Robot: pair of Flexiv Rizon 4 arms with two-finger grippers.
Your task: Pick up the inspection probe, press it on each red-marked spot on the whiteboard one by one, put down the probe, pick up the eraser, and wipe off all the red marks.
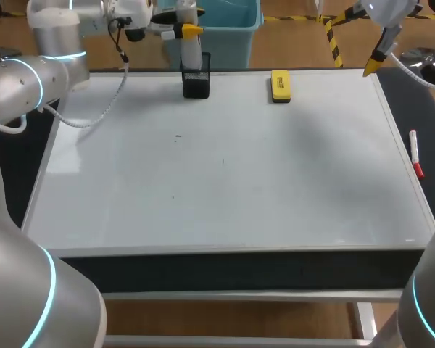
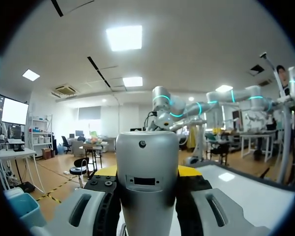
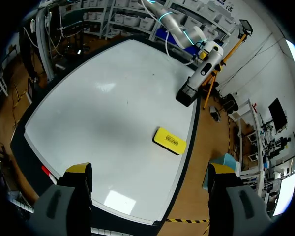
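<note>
The whiteboard [image 1: 225, 181] covers most of the worktop [image 1: 429, 123]. Just off its right edge lies a red marker [image 1: 415, 154]. On the board's far edge sits the yellow eraser [image 1: 280, 85]. Apart to its left stands a black holder [image 1: 196, 81] with the inspection probe [image 1: 191, 54] upright in it. The left gripper [image 1: 188, 30] has its fingers clamped on the probe's upper part. The right gripper [image 3: 150, 169] hangs above the far right corner, its fingers spread wide and holding nothing.

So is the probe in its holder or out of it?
In: the probe stands upright with its lower end inside the black holder.
</note>
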